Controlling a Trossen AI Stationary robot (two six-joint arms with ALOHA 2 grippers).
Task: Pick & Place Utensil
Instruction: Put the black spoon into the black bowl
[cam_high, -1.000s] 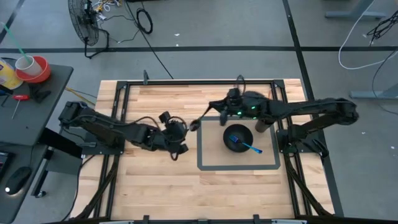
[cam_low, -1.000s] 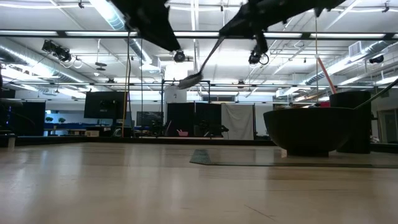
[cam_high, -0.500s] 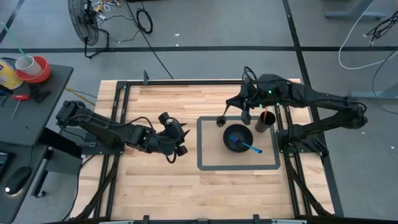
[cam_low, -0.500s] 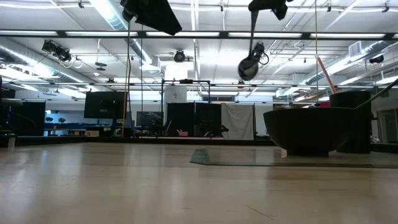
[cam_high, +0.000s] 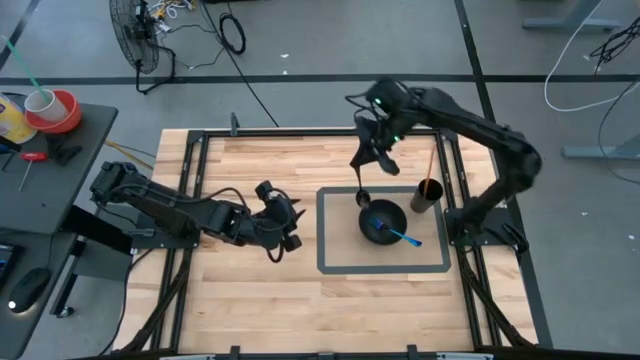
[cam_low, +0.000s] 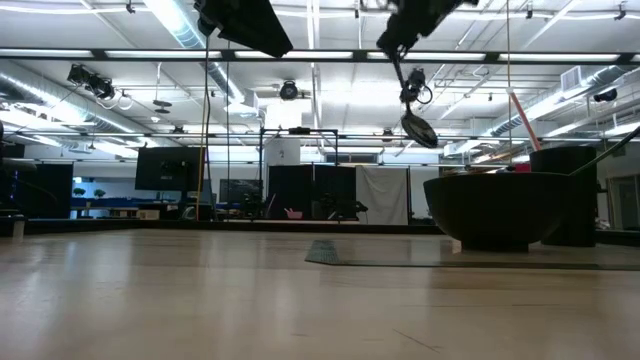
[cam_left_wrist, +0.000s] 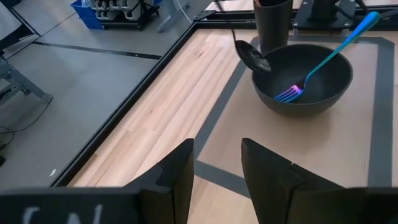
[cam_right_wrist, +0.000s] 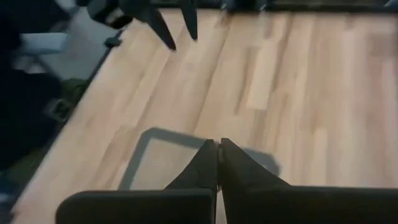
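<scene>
A dark spoon hangs from my right gripper, which is shut on it above the table's far middle. The spoon's head hovers by the far left rim of a black bowl. A blue fork lies in the bowl, its handle leaning on the rim. A black cup with a thin stick stands right of the bowl. My left gripper waits open left of the bowl and holds nothing. My right gripper pinches the spoon's handle near its upper end between its two shut fingers, coming from above at a slant. The spoon hangs below the fingers, nearly upright, head down, clear of the bowl and table.
A grey taped rectangle frames the bowl on the wooden tabletop. The black frame rails run along the table's edges. Bare wood lies toward the near edge and left of the rectangle.
My right gripper has risen, turning its wrist. The spoon, which stuck out toward the left, has swung down and now hangs head down, its head carried right toward the bowl.
</scene>
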